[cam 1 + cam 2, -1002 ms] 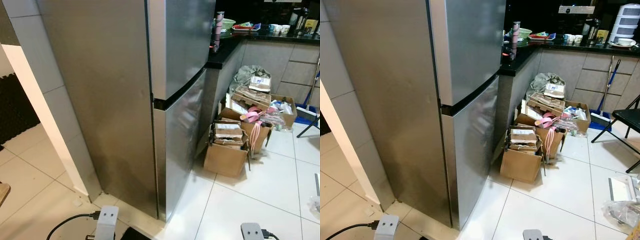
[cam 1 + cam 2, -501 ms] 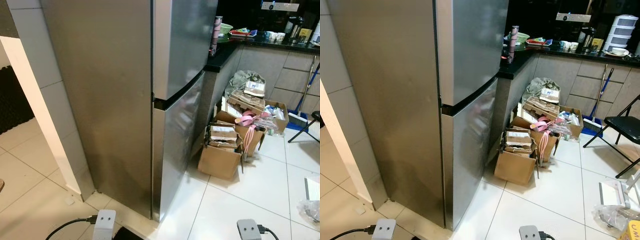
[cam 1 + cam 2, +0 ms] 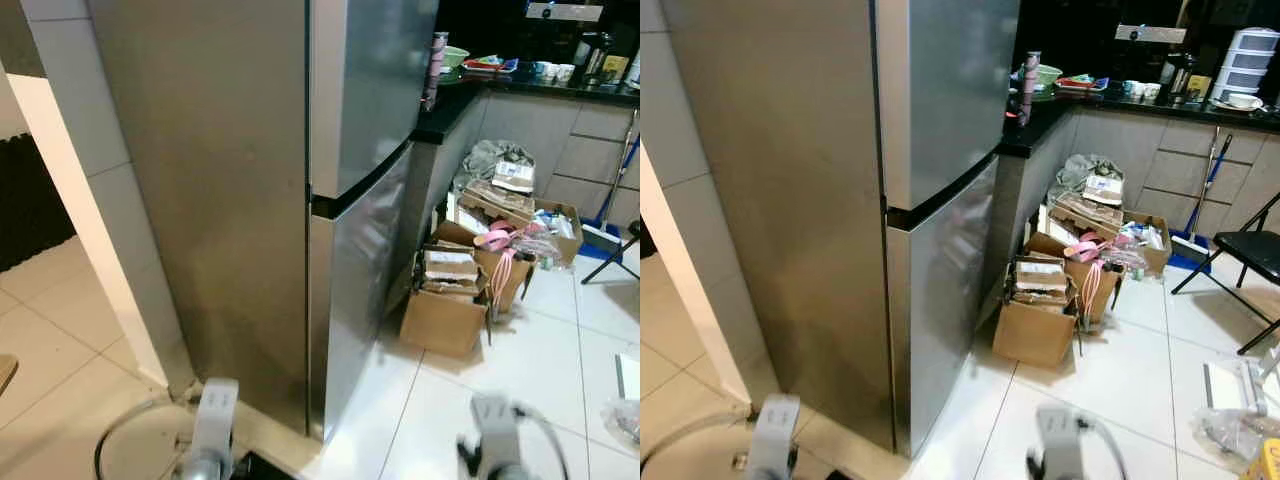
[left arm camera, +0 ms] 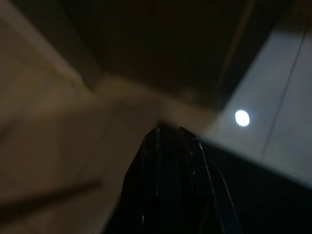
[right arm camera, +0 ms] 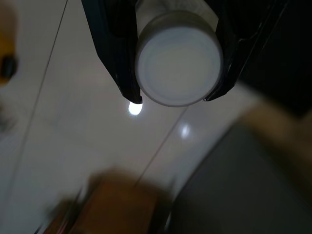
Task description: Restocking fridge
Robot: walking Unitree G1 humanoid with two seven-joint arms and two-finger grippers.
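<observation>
The tall steel fridge (image 3: 250, 200) stands straight ahead with its upper door (image 3: 370, 90) and lower door (image 3: 355, 300) closed. I see its side panel and the door edge at an angle. In the right wrist view my right gripper (image 5: 173, 99) is shut on a white round-capped bottle (image 5: 178, 66), its black fingers (image 5: 119, 53) pressing both sides over the tiled floor. My left gripper (image 4: 169, 130) is shut with nothing in it, pointing at the dim floor by the fridge's base. Both forearms (image 3: 215, 420) show blurred at the bottom of the eye views.
Cardboard boxes (image 3: 445, 300) full of clutter sit on the floor right of the fridge, under a black counter (image 3: 450, 100). A folding chair (image 3: 1250, 250), a mop (image 3: 1202, 195) and a plastic bag (image 3: 1230, 425) stand at the right. A white wall corner (image 3: 85, 200) flanks the fridge's left.
Both forearms have risen a little into the bottom of the eye views and are blurred. The camera has shifted slightly. The fridge doors stay closed.
</observation>
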